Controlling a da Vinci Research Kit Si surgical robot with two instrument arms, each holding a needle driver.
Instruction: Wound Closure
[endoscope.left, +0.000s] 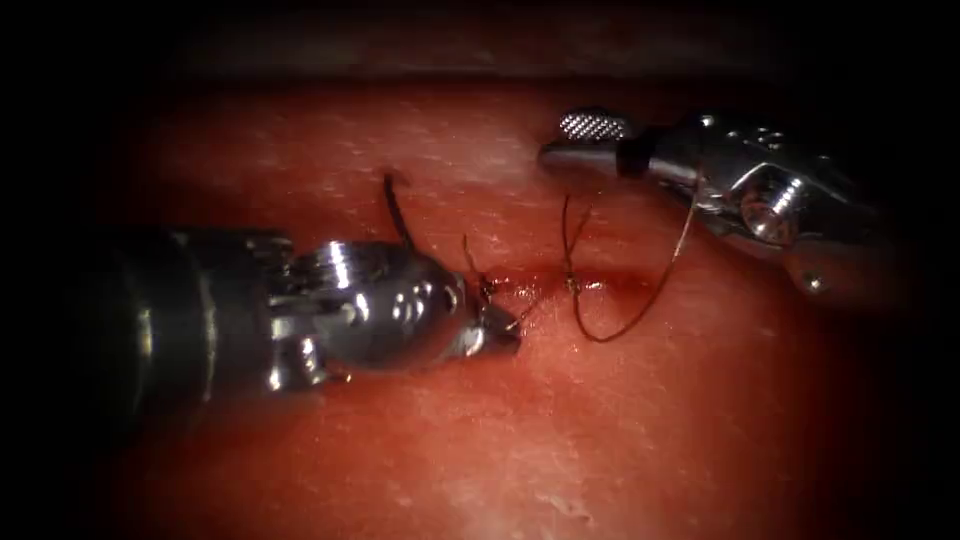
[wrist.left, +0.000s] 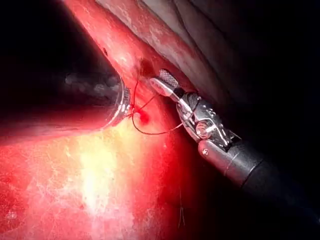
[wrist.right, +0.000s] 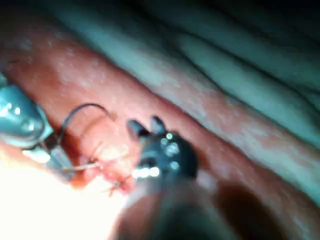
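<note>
The left tool (endoscope.left: 500, 328) lies low over the tissue (endoscope.left: 520, 440) at the left end of the cut (endoscope.left: 610, 285), its jaws shut on the thread (endoscope.left: 640, 305) beside a stitch. From there the thread runs in a wide loop to the right and up across the right tool's wrist. The right tool (endoscope.left: 580, 140) hovers beyond the cut to the right, jaws open and holding nothing; the right wrist view shows its tips (wrist.right: 146, 126) apart. A dark curved piece (endoscope.left: 396, 210), apparently the needle, sticks up behind the left tool, held in its jaws.
Red fluid (endoscope.left: 590, 287) wets the cut around the stitch. Short thread ends (endoscope.left: 470, 255) stick up near the left jaws. The tissue's far edge (endoscope.left: 480, 80) runs behind both tools. Pale folds (wrist.right: 240, 75) lie beyond the tissue.
</note>
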